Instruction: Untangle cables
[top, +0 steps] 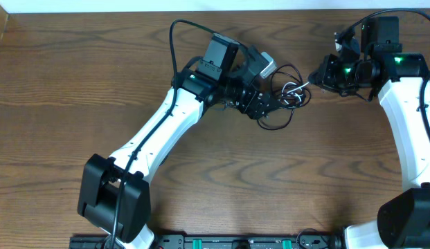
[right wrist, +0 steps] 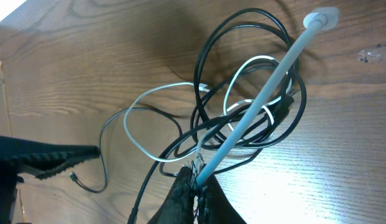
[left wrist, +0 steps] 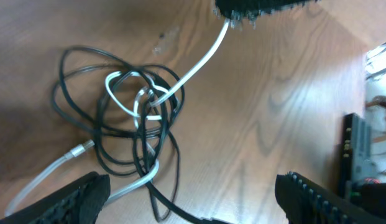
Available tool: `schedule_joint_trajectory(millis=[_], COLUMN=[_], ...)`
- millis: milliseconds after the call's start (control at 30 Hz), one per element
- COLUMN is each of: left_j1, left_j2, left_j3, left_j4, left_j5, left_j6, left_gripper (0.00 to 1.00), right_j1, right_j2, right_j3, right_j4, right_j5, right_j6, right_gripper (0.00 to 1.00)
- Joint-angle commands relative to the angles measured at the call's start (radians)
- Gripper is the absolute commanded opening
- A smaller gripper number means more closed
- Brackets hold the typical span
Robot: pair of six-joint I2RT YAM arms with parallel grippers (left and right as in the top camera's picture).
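Note:
The cables (top: 289,93) lie in one knot on the wooden table, thin black loops wound with a white cord. In the left wrist view the tangle (left wrist: 137,118) lies just ahead of my left gripper (left wrist: 193,184), which is open, its fingers (left wrist: 84,194) wide on either side of a black strand and the white cord's lower run. My right gripper (right wrist: 197,178) is shut on the white cable (right wrist: 261,93), which runs taut across the knot to its plug (right wrist: 320,18). From overhead the right gripper (top: 313,77) sits at the knot's right, the left gripper (top: 270,104) at its left.
Wooden table (top: 76,83) with its back edge along the top of the overhead view. A black mounting rail (top: 235,243) runs along the front edge between the arm bases. A loose black cable end (right wrist: 78,178) trails left of the knot.

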Motion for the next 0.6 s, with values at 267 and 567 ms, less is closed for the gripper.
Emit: schedule_joint_trajectory(millis=[267, 567], left_j1=[-0.088, -0.090], left_j2=[0.195, 0.263], left_j3=[0.016, 0.016], left_j4=[0.137, 0.205], left_j5=[-0.160, -0.175], left_j6=[0.068, 0.020], left_gripper=[0.86, 0.55], right_j1=[-0.006, -0.007], right_j2=[-0.024, -0.024], right_j3=[0.023, 0.023], right_j4=[-0.014, -0.015], right_j5=[0.005, 0.005], right_j6=[-0.027, -0.028], right_gripper=[0.01, 0.01])
